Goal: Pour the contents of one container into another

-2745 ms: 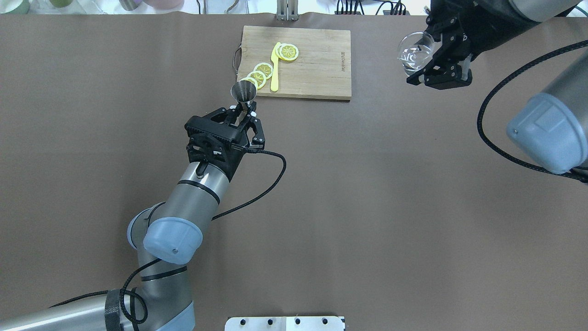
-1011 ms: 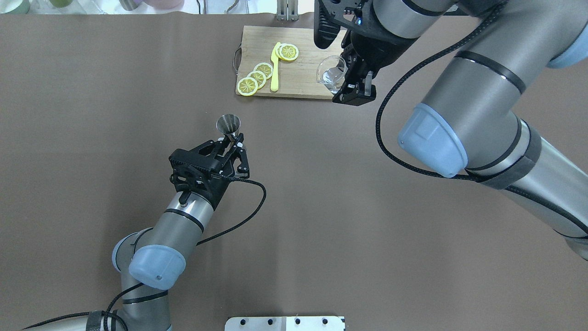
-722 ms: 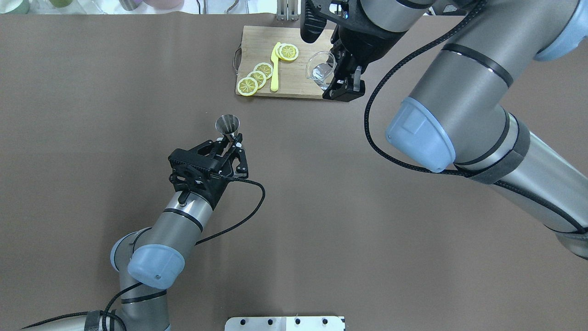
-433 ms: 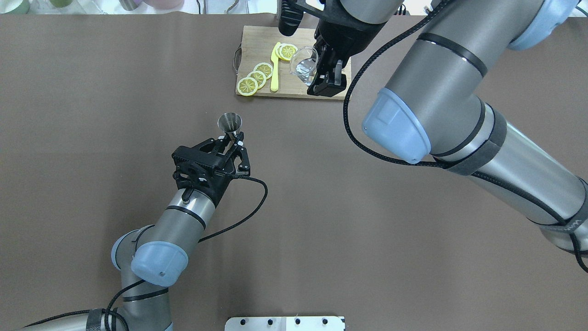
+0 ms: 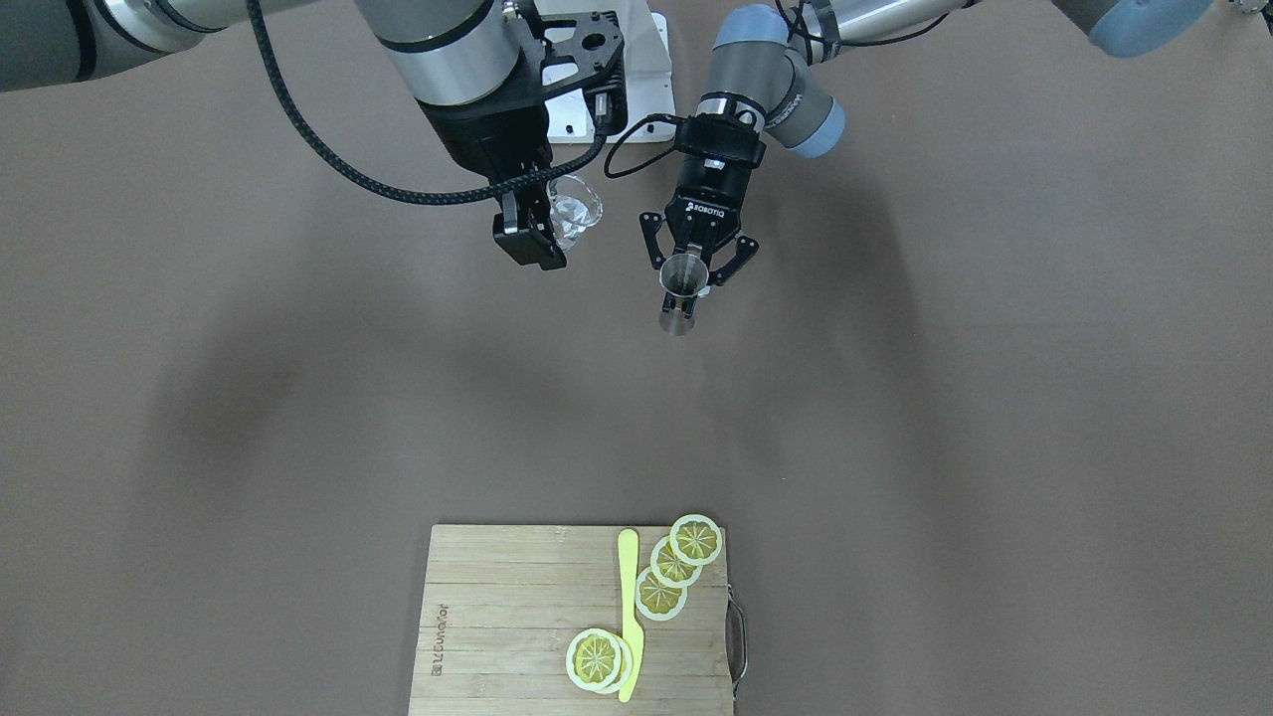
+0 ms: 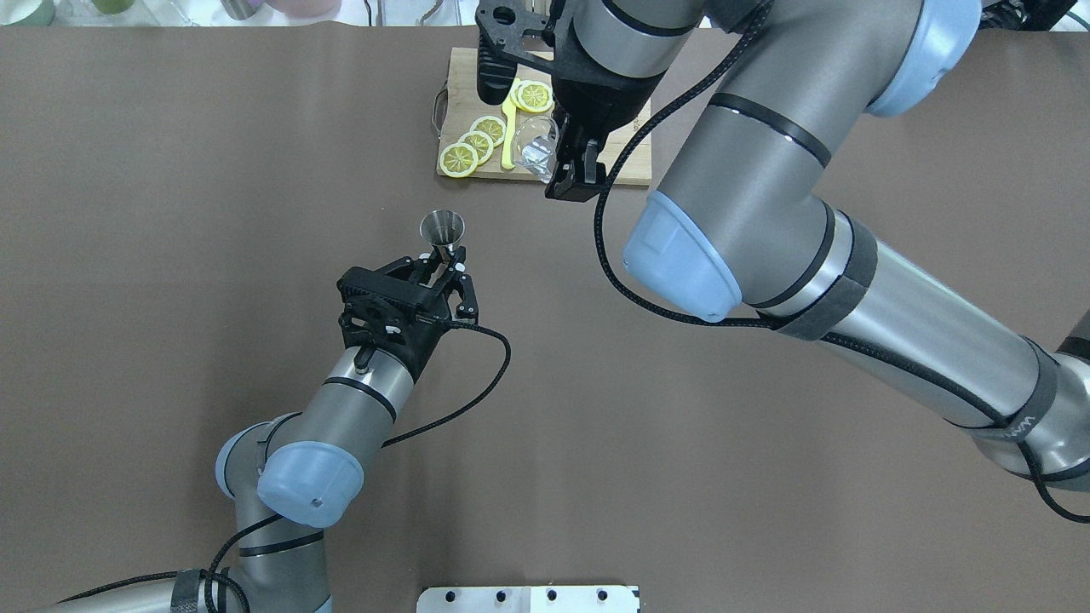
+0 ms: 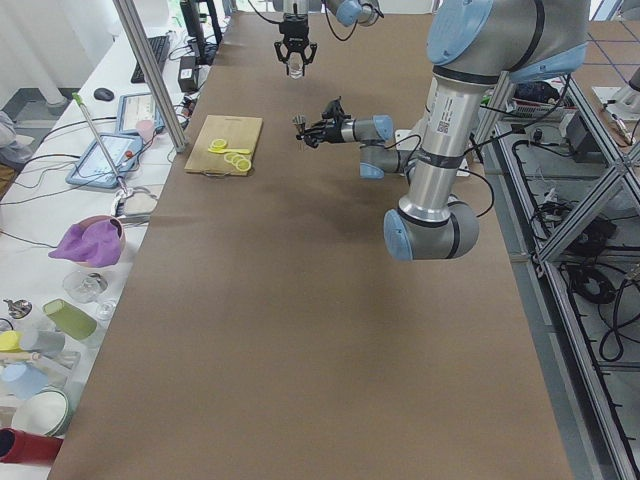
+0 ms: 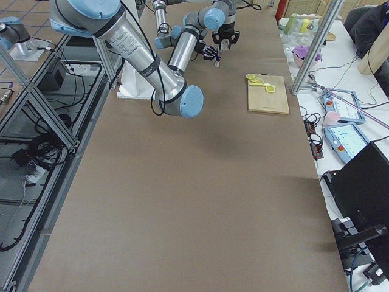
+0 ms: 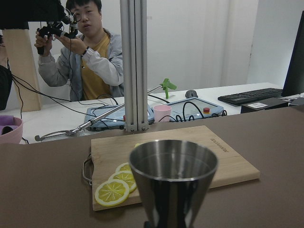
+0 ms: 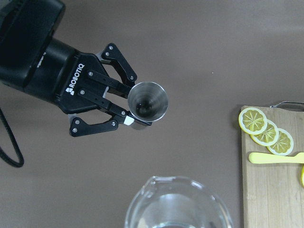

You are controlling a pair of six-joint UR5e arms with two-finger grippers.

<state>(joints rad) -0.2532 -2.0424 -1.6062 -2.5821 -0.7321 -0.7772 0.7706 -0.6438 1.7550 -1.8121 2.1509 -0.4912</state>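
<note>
My left gripper (image 6: 446,257) is shut on the stem of a steel jigger (image 6: 443,229), which it holds upright above the table with its mouth open to the top. The right wrist view looks down into the jigger (image 10: 148,100), and its inside looks dark. My right gripper (image 6: 558,162) is shut on a clear glass pitcher (image 6: 536,150) with a little clear liquid in it. It is held high over bare table in front of the cutting board (image 6: 461,75). In the front view the pitcher (image 5: 574,213) hangs just left of the jigger (image 5: 682,282), apart from it.
The wooden cutting board (image 5: 497,597) carries several lemon slices (image 5: 676,565) and a yellow knife (image 5: 629,609). A white mount plate (image 6: 528,598) sits at the near table edge. Beyond the far edge are a person (image 9: 90,52), tablets and cups.
My right arm has swung the pitcher leftward from the far right, over the bare table, toward the jigger. My left arm drew the jigger back from the board, then nudged it right.
</note>
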